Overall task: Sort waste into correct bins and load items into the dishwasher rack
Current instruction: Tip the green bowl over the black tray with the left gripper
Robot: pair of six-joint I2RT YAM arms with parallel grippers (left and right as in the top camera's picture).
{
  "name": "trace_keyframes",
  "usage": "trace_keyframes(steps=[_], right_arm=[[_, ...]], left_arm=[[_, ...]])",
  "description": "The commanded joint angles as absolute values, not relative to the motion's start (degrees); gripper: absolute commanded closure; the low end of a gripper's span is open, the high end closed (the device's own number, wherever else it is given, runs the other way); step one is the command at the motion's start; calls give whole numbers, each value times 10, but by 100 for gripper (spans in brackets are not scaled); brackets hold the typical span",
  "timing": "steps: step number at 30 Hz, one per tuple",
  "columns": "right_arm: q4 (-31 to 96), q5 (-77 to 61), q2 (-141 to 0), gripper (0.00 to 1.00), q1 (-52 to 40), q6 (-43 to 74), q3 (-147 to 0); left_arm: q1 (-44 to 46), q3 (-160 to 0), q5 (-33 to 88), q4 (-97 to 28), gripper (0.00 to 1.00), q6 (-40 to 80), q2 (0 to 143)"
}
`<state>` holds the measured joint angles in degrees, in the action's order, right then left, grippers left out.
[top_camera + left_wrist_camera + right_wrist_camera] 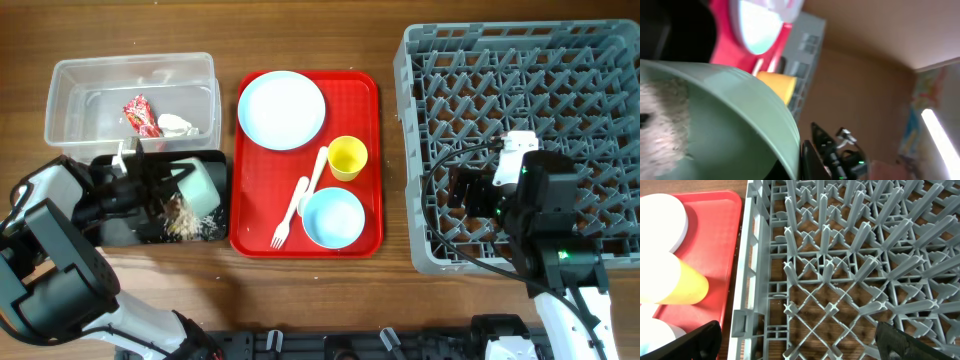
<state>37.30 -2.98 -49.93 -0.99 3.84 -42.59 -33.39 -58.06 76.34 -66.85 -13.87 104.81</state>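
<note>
At lower left the left gripper [168, 183] is clamped on the rim of the pale green bowl [203, 183], tipped over the black tray [125, 234]; it looks light, stiff and slick, best pinched at the rim, while the right gripper [463, 190] hangs with its fingers spread above the dishwasher rack [420, 60].

Black-and-white arms [548, 200] carry black cables [460, 151] and seemingly green lights [562, 255].
</note>
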Motion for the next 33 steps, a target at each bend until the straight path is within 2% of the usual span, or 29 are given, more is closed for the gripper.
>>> trace_keyframes(steps=[1,19,21,22,28,33], right_arm=[[374,-39,-499,0,-12,46,-439],[376,-39,-499,0,-12,46,-439],[376,-39,-499,0,-12,46,-439],[376,-39,-499,0,-12,47,-439],[376,-39,-499,0,-12,46,-439],[376,-39,-499,0,-12,46,-439]], left_arm=[[-337,-578,861,-683,96,-141,1051],[-337,-578,902,-697,96,-112,1051],[-337,-578,889,-697,96,-133,1051],[-337,-578,874,-696,96,-191,1051],[-336,-580,901,-729,96,-185,1051],[-307,-583,827,-759,96,-258,995]])
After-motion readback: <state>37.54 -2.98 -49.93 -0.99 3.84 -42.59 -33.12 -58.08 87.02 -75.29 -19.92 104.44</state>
